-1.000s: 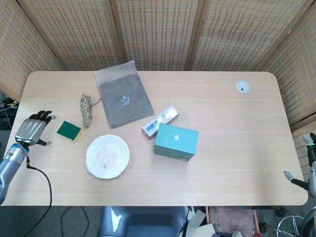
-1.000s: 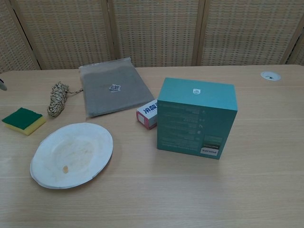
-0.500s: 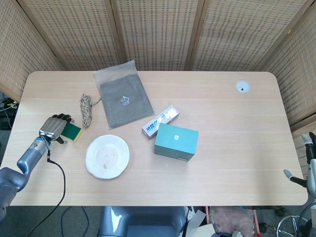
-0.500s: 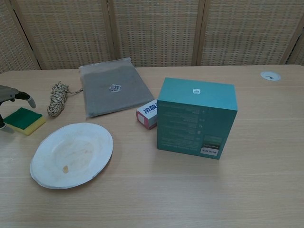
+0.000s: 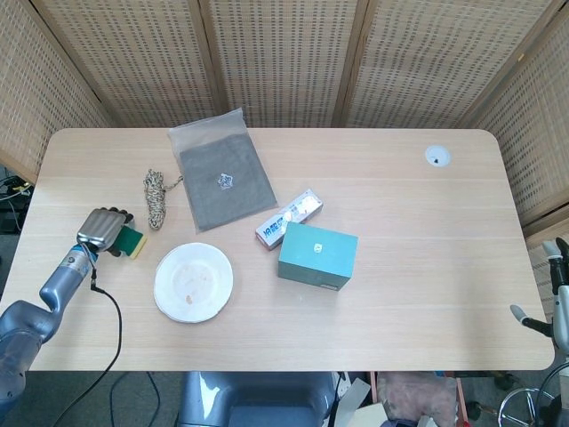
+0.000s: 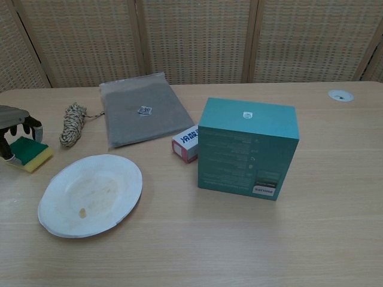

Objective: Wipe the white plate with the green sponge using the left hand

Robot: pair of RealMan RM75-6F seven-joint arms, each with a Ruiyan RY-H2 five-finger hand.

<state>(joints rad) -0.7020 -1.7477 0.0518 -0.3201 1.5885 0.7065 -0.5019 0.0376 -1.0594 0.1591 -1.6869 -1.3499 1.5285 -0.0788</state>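
Note:
The green sponge (image 5: 134,241) (image 6: 27,153), with its yellow underside, lies on the table at the left, just beyond the white plate (image 5: 193,282) (image 6: 91,194). My left hand (image 5: 102,229) (image 6: 13,121) covers it from above. Its fingers (image 6: 30,128) curl over the sponge's far edge and the thumb sits on its near left side, so the hand grips the sponge, which rests on the table. The plate shows faint brownish smears and a small crumb. My right hand (image 5: 551,302) hangs off the table's right edge, only partly visible, with its fingers apart and nothing in them.
A coil of rope (image 5: 156,198) lies just behind the sponge, and a grey pouch (image 5: 222,177) is further back. A small white carton (image 5: 289,218) and a teal box (image 5: 317,256) stand right of the plate. A grommet hole (image 5: 436,157) marks the far right.
My left hand moved from the table's left edge rightward onto the sponge, and its fingers curled down around it. The right hand has barely moved.

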